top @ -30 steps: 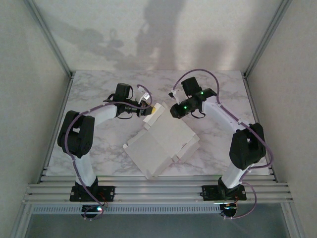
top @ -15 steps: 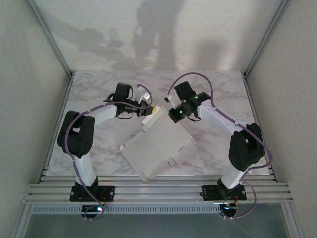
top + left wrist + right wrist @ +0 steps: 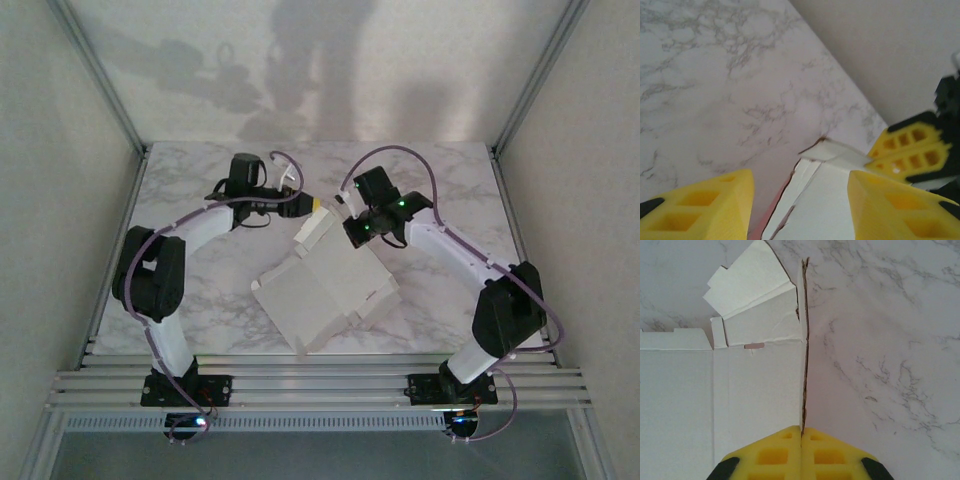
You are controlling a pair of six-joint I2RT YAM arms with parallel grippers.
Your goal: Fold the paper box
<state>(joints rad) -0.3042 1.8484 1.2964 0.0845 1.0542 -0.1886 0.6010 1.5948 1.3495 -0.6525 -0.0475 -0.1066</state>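
- The paper box [image 3: 322, 298] lies mostly flat, off-white side up, on the marble table [image 3: 200, 290] between the arms. Compared with a second ago, the sheet has slid slightly and its far panel stands steeper, so a first wall seems to be forming.
- The right gripper [image 3: 343, 222] is clamped on that panel. Its wrist view shows the pads [image 3: 775, 455] meeting on the thin edge, which is too small to read from above.
- Farthest, the left gripper [image 3: 305, 203] is open, its fingers [image 3: 700, 205] straddling the flap corner.
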